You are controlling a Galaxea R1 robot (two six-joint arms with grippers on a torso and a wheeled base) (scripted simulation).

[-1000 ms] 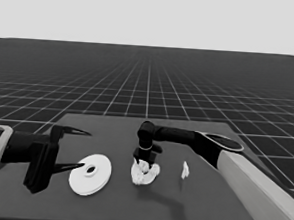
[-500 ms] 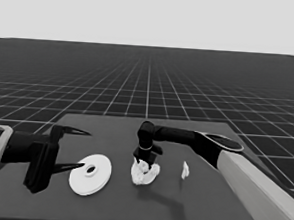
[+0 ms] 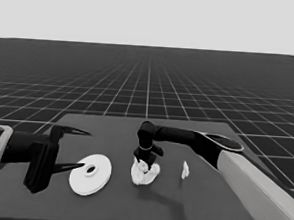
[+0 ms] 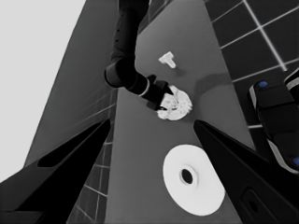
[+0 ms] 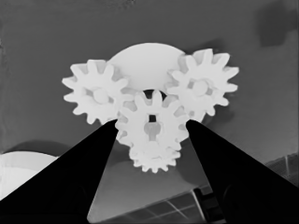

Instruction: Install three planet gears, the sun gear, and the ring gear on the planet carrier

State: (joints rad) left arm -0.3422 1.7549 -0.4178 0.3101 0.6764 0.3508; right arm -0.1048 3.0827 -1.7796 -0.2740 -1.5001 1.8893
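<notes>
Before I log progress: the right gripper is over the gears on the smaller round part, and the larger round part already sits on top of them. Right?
Not quite. The right gripper is over the gears on the smaller round part, but the larger round part lies flat on the table beside the parked left gripper, as the head view shows.

Right pincer [image 3: 145, 162] at gear cluster [image 3: 144, 173], larger round part [image 3: 90, 174] left, thin white piece [image 3: 185, 169] right

You have a thin white piece [image 3: 185, 170] on the dark table [image 3: 206, 214] — standing well inside the table's right edge.
</notes>
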